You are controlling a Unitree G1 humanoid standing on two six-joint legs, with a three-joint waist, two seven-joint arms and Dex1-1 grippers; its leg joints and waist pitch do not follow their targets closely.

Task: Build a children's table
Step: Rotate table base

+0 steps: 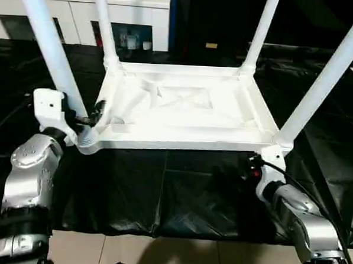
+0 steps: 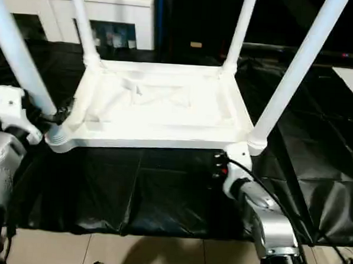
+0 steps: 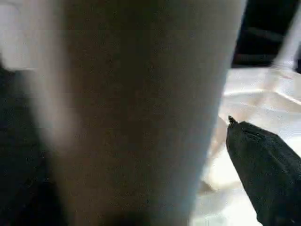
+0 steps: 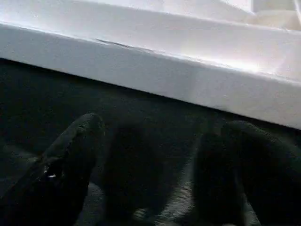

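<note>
Two silver forearms reach up to an upturned children's table (image 1: 184, 106) on black sheeting.

Left hand (image 1: 93, 117) stands released, its wide-spread fingers (image 3: 265, 169) flanking the near-left leg (image 1: 51, 45) at its socket. The tabletop lies underside up with all four legs standing in its corners. Right hand (image 4: 160, 169), released and empty, hovers by the near rim beneath the near-right leg (image 1: 327, 78). A white cabinet (image 1: 64, 14) stands behind.

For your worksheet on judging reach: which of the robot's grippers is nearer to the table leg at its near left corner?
Left. The left gripper sits right at the base of that leg, while the right gripper is across the tabletop, below its near right corner.
</note>
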